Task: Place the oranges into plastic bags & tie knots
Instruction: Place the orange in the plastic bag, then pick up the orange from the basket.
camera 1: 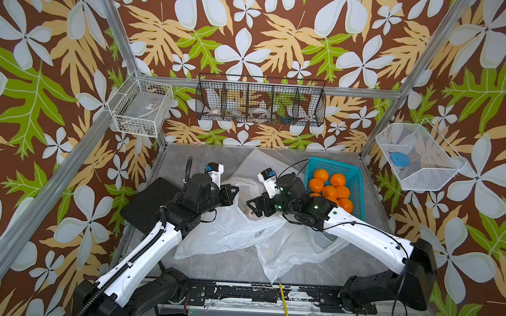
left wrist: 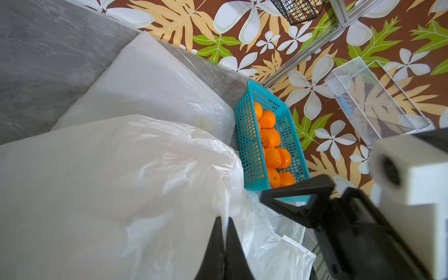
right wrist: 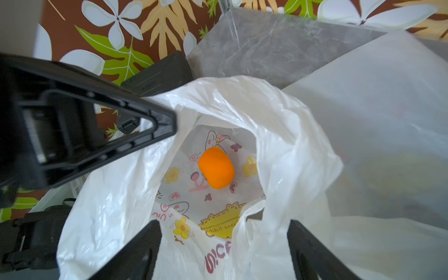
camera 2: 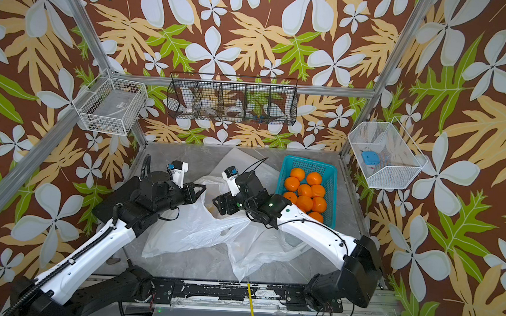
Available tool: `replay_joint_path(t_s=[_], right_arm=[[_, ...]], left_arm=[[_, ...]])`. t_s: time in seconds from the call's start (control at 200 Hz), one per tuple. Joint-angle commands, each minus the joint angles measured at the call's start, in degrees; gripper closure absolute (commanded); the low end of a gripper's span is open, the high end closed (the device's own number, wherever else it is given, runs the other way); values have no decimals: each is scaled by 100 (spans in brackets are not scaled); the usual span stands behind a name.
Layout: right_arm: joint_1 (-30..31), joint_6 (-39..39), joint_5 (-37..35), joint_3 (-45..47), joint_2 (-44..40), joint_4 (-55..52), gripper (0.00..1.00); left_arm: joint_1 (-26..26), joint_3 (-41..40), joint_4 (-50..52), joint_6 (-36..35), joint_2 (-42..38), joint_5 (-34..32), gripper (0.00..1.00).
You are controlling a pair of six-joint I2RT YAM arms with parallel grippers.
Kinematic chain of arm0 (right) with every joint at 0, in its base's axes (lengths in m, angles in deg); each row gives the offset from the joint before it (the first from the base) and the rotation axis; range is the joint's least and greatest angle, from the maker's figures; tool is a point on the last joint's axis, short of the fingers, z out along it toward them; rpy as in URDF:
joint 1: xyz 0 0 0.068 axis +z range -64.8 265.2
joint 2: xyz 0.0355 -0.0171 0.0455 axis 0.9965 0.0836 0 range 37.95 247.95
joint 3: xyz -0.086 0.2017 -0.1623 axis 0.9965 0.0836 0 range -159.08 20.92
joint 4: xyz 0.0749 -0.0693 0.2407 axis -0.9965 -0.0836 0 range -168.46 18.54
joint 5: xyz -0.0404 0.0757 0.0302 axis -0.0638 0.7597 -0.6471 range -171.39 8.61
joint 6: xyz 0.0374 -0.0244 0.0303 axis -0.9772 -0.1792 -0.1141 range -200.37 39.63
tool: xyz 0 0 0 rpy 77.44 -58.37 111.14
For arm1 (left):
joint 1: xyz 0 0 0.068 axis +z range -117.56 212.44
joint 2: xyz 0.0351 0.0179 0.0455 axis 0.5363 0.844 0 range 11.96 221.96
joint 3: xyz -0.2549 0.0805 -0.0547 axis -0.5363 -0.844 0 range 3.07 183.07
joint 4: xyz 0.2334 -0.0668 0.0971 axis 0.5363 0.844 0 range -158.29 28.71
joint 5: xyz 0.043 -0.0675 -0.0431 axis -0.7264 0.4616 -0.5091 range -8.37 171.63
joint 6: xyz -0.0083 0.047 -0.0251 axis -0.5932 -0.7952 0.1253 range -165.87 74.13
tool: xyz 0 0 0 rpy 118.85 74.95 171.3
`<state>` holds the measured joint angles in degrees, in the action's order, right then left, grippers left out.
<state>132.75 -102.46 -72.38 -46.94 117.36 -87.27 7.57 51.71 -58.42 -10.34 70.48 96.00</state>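
Note:
My left gripper (camera 1: pixel 234 190) (left wrist: pixel 224 219) is shut on the rim of a translucent white plastic bag (camera 1: pixel 227 222) (right wrist: pixel 278 126) and holds its mouth up. My right gripper (camera 1: pixel 250 207) (right wrist: pixel 224 223) stands open just above that mouth, with nothing between its fingers. One orange (right wrist: pixel 216 167), blurred, is inside the bag over its cartoon print. Several more oranges (camera 1: pixel 330 186) (left wrist: pixel 271 138) fill the teal basket (camera 1: pixel 352 173) at the back right. A second bag (camera 1: pixel 288 249) lies crumpled in front. A third bag (camera 1: pixel 257 162) lies flat behind. No knots show.
A black pad (camera 1: pixel 151 201) lies at the table's left edge under my left arm. A yellow stick (camera 1: pixel 284 303) rests on the front rail. Wire baskets hang on the walls: white (camera 1: pixel 141 108), black (camera 1: pixel 260 101) and white mesh (camera 1: pixel 418 158).

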Motion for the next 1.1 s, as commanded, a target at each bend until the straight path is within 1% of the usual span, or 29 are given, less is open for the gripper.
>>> replay_joint_path(t_s=[0.0,0.03,0.105,0.175,0.225,0.325,0.38,0.455,0.525,0.656,0.751,0.851,0.941,1.021,1.096], right_arm=[[-163,20,-159,91,-592,-404,16],[-258,36,-187,124,-782,-489,15],[-598,126,-357,327,-1236,-608,8],[-1244,186,-522,554,-1509,-820,3],[-1810,279,-480,697,-1553,-961,1],[-2820,598,-604,896,-1302,-1178,0],[-3186,708,-840,956,-1054,-1265,0],[-3683,794,-889,1062,-695,-1266,0],[-4021,846,-943,1157,-372,-1188,0],[-4260,937,-1181,1096,202,-1204,2],[-4391,1004,-1229,1054,569,-1181,4],[-4529,1059,-1221,1055,879,-1118,7],[-4548,1117,-1373,1020,1097,-1087,8],[-4574,1201,-1285,995,1272,-1003,8],[-4596,1280,-1232,926,1474,-972,10]], left_arm=[[8,-60,-137,-219,-14,-163,100],[8,-80,-131,-230,-16,-214,100],[12,-100,-100,-239,-16,-328,100],[17,-109,-125,-214,-33,-338,100],[16,-100,-136,-220,-40,-325,100],[17,-83,-132,-214,-56,-321,100],[16,-92,-120,-213,-81,-334,100],[16,-128,-113,-212,-128,-360,100],[16,-149,-80,-219,-173,-416,100],[16,-162,-20,-217,-201,-470,100],[9,-153,-5,-229,-190,-470,100],[17,-153,3,-230,-196,-487,100],[14,-136,15,-239,-199,-488,100],[16,-118,39,-243,-199,-488,100],[12,-119,41,-248,-199,-488,100]])
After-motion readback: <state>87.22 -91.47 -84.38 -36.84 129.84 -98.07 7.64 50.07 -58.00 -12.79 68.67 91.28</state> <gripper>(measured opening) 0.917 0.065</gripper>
